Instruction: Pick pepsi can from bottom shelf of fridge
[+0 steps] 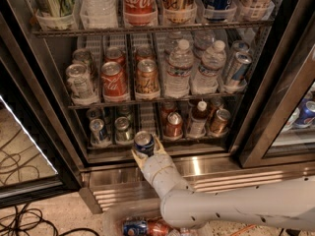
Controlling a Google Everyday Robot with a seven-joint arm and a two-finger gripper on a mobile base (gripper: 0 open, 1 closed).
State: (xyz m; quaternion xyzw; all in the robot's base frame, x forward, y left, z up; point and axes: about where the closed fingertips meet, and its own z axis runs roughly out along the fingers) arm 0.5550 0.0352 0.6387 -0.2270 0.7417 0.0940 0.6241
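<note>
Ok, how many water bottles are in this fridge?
At least 5: two at the front of the middle rack, two behind them and one on the top shelf; more may hide behind. The hand holds the pepsi can at the bottom shelf's front.

— How much of the pepsi can shows?
— Its silver top and a strip of blue. The gripper, at the front of the bottom shelf, clasps it and covers its lower side.
— And at the edges?
— The top row's drinks lose their necks, the arm runs off to the right, and the bin is cropped below.
</note>
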